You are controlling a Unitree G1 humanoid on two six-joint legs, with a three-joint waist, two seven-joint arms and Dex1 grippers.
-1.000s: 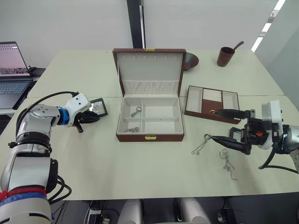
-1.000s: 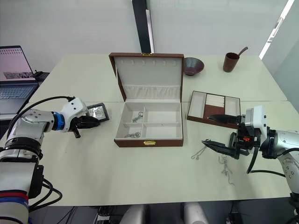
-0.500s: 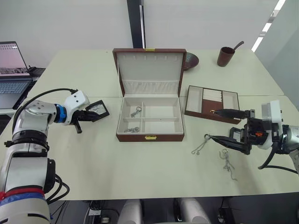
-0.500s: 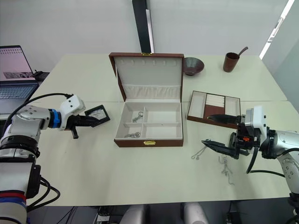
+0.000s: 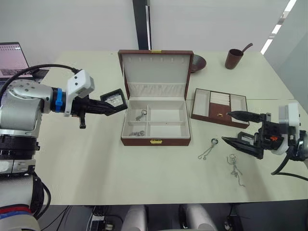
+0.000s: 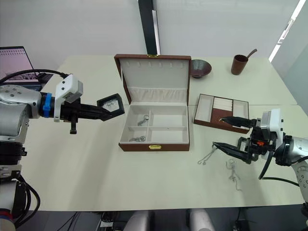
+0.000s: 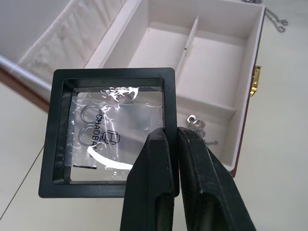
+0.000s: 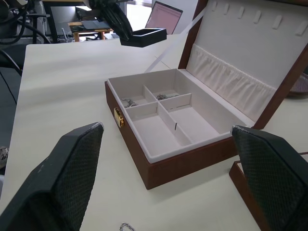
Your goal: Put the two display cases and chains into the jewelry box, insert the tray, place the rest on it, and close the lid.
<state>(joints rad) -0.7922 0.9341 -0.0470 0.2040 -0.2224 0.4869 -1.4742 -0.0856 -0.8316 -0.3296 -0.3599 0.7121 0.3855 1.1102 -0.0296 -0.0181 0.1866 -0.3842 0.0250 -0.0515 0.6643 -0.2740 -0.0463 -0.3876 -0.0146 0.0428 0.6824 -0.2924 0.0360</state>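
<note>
Right, clutter first: laptop (image 5: 9,60) sat at the far left edge on a lower side surface; dark bowl (image 6: 199,68) behind the jewelry box's raised lid; brown cup (image 5: 234,57) with a handle sticking out at the far right of the table (image 5: 96,159); none of these sat between the grippers and the box; table was pale cream, with a seam running across it level with the box's back; plain white wall behind with a black vertical post (image 5: 142,24).

Jewelry box (image 5: 155,130) stood open at table centre, lid upright, base split into compartments; two small chains (image 5: 138,124) lay in the left compartments, one behind the other; right compartments looked bare.

Left gripper (image 7: 174,144) was clamped shut on a black-framed display case (image 7: 111,126), fingers pinching one edge; case was held in the air, just left of the box's left wall near the back corner; clear film with small rings showed inside it.

Right gripper (image 5: 230,127) was wide open, holding nothing, hovering well above the table right of the box; tray (image 5: 219,107) lay flat just behind it, apart from the box; two loose chains on the table near it, one (image 5: 208,149) just off the lower finger, the other (image 5: 234,168) further toward the front edge.
</note>
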